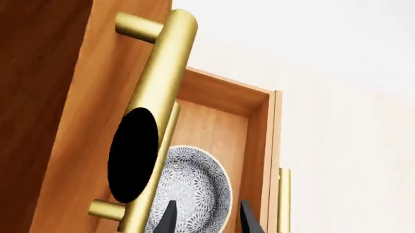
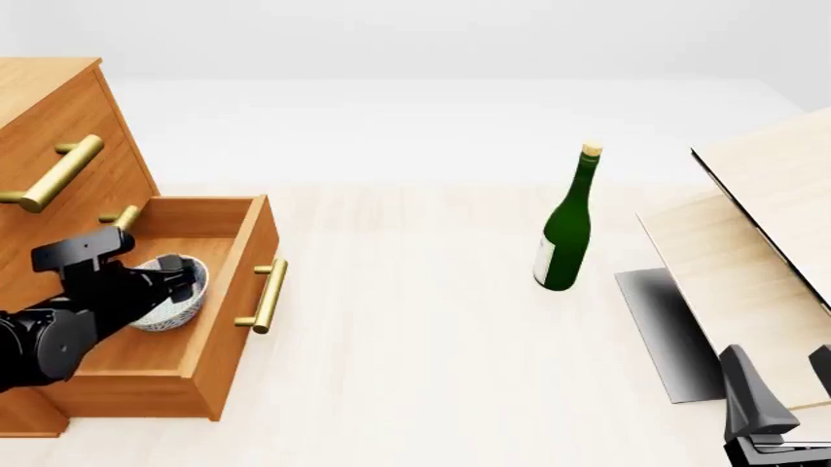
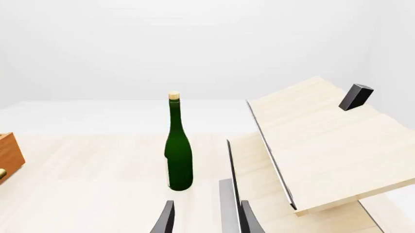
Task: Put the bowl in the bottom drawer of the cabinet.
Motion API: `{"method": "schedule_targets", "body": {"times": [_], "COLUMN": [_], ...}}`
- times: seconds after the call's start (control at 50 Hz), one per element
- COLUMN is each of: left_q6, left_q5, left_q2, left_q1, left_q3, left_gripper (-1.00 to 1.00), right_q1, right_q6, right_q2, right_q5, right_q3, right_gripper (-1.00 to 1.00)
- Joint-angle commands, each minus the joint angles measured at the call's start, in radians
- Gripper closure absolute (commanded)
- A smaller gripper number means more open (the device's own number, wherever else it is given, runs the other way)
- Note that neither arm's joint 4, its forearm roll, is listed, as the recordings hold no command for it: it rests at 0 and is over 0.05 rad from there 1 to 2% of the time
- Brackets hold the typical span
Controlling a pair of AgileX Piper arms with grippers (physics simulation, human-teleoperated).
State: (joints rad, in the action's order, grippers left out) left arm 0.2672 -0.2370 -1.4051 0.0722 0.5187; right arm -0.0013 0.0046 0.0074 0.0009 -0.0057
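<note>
The cabinet (image 2: 53,107) stands at the table's left with its bottom drawer (image 2: 240,253) pulled out. The speckled white bowl (image 2: 173,297) lies inside that drawer, near the cabinet's front. My left gripper (image 2: 182,282) reaches into the drawer right over the bowl. In the left wrist view the bowl (image 1: 194,184) fills the drawer floor, its rim between the spread fingers of the open left gripper (image 1: 209,221), which do not pinch it. My right gripper (image 2: 779,375) hangs open and empty at the near right, far from the cabinet.
A brass handle (image 1: 159,97) of an upper drawer juts out close above my left wrist. The bottom drawer's handle (image 2: 270,295) faces the table's middle. A green bottle (image 2: 566,229) stands mid-table. Pale tilted boards (image 2: 766,214) and a dark grey plate (image 2: 663,331) lie at the right.
</note>
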Motion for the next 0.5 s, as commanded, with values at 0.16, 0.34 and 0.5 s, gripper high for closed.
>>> {"method": "schedule_targets", "body": {"times": [0.16,0.34,0.5], "left_q6": [0.072,0.133,0.171], "left_q5": [0.014,-0.029,-0.049], "left_q2": [0.131,0.143,0.158], "left_q1": [-0.042,-0.065,-0.092], "left_q3": [0.031,0.014,-0.001], "left_gripper": [-1.00,-1.00,-1.00], "right_q1": [0.000,0.000,0.000], "right_q6": [0.000,0.000,0.000], "right_q2": [0.000,0.000,0.000], "right_q5": [0.000,0.000,0.000], "right_q3": [0.000,0.000,0.000], "right_gripper": [-1.00,-1.00,-1.00]}}
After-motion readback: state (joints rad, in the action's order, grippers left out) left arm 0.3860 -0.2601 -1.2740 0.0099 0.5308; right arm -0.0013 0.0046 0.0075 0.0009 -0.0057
